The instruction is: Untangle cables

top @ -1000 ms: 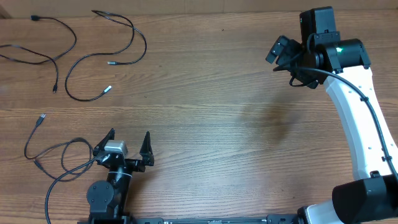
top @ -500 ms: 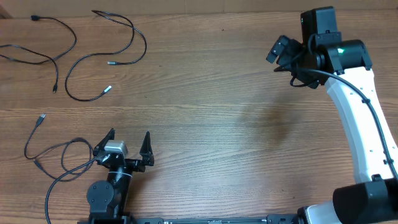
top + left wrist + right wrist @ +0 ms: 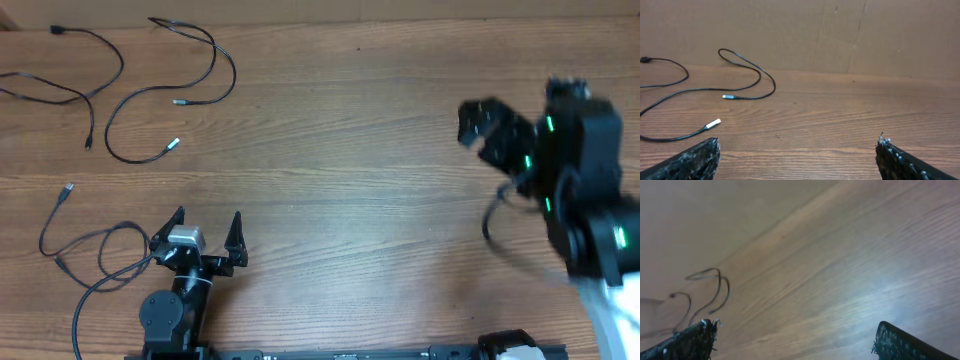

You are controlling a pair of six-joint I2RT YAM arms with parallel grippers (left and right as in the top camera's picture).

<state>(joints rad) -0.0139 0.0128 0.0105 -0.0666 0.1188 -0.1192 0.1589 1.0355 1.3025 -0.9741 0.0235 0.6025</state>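
Three thin black cables lie apart on the left of the wooden table. One with a black plug (image 3: 56, 29) runs along the far left. A second loops beside it and ends in a silver plug (image 3: 173, 143), which the left wrist view shows too (image 3: 713, 123). The third, also silver-tipped (image 3: 66, 190), curls beside my left arm. My left gripper (image 3: 207, 222) (image 3: 797, 145) is open and empty, well above bare wood near the front edge. My right gripper (image 3: 482, 130) (image 3: 795, 330) is open and empty, blurred over the table's right side. Faint cable loops (image 3: 716, 287) show far off.
A cardboard wall (image 3: 850, 35) rises behind the table's far edge. The base of my left arm (image 3: 170, 315) stands at the front edge, with the third cable's loop (image 3: 110, 240) close to its left. Bare wood (image 3: 340, 190) spans the middle.
My right arm has swung toward the front and right of the table and is blurred with motion. The left arm and the cables have not moved.
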